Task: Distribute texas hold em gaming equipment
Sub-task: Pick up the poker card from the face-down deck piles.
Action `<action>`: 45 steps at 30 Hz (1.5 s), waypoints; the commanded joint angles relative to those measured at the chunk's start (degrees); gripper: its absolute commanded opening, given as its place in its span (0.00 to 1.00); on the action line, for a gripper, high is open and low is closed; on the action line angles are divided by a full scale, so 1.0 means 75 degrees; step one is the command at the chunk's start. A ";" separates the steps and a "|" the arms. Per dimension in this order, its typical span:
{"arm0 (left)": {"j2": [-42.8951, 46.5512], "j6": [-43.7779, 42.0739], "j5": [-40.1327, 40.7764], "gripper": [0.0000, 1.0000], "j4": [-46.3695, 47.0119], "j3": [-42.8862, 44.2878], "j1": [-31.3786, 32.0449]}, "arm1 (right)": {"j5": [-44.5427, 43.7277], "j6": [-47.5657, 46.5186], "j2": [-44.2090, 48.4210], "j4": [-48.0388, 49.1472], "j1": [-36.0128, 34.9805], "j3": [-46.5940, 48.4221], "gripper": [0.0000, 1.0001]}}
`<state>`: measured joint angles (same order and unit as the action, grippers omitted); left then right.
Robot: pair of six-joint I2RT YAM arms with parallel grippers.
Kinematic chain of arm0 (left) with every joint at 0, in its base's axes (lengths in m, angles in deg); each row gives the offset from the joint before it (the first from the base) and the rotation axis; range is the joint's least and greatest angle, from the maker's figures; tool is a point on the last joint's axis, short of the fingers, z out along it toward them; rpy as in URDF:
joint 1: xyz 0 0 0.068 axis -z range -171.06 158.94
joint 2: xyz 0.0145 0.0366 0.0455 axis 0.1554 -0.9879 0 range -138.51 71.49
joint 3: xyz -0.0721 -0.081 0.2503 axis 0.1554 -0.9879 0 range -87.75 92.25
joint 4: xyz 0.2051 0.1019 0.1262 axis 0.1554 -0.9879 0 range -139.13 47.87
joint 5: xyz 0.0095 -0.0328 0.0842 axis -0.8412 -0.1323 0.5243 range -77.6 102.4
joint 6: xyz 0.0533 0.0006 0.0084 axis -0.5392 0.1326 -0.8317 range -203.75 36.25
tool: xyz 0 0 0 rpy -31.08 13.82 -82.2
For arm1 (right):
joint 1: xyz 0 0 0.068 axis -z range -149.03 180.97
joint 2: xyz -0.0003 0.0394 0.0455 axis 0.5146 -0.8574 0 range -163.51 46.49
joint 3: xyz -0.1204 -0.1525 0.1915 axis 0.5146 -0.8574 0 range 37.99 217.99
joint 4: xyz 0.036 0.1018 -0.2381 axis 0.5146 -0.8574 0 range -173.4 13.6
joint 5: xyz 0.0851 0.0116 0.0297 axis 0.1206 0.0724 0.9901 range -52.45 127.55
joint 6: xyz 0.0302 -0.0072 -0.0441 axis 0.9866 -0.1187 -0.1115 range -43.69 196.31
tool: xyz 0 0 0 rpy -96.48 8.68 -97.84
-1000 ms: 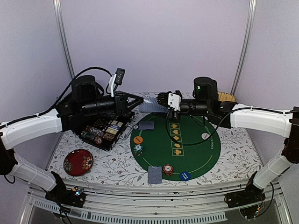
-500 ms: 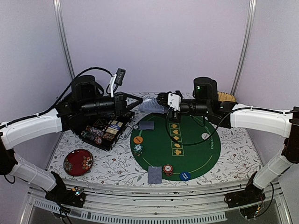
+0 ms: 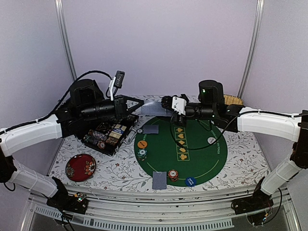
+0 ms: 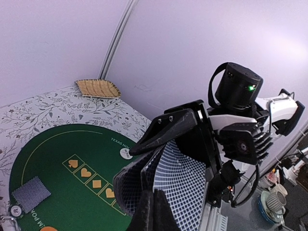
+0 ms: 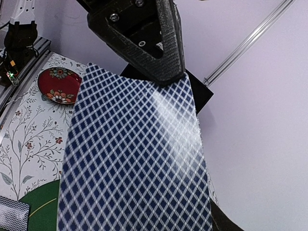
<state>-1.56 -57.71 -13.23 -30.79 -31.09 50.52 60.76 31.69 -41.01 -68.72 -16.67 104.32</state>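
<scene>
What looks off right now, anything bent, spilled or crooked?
The playing card spanning mid-air between the left pincer and right pincer looks buckled: in the left wrist view its near end curls sharply instead of lying flat. Nothing on the green mat looks spilled.

1. A white cloth (image 3: 115, 171) w/ grey leaf and twig print is covering the whole table top.
2. A round green felt mat (image 3: 202, 159) is lying on the middle of this cloth. It is showing a row of gold suit signs in boxes, a thin gold line and some white text.
3. A dark red round dish (image 3: 80, 167) w/ flower pattern is sitting flat on the near L part of the cloth, well apart from the mat.
4. A black case (image 3: 130, 134) is lying open btw. the dish and the far edge, just beside the mat's L side.
5. A tan woven piece (image 3: 233, 100) is resting at the far R corner, only partly in view.
6. Pale lilac walls (image 3: 159, 43) are closing the scene, w/ two slanted metal poles (image 3: 65, 41).
</scene>
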 commanded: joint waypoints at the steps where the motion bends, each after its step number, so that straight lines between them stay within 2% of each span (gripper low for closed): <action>1: 0.0200 0.0236 0.0156 0.00 0.0527 -0.0265 -0.0250 | -0.0085 0.0031 0.0052 0.0031 -0.0026 -0.0010 0.48; 18: 0.0588 0.1113 -0.0617 0.00 0.1351 -0.0611 -0.0939 | -0.0058 0.0166 -0.0043 0.0019 0.0112 -0.0095 0.47; 36: 0.1466 0.1078 -0.0202 0.00 0.0855 -0.0870 -0.1792 | -0.0146 0.0190 0.0222 0.0013 0.0209 -0.0321 0.47; 45: 0.1141 0.1048 -0.0221 0.00 0.0881 -0.1139 -0.2285 | -0.0184 0.0237 0.0519 0.0000 0.0209 -0.0586 0.47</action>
<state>8.95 -49.38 -15.11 -23.78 -38.41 35.16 60.08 32.35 -40.05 -69.27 -15.47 101.00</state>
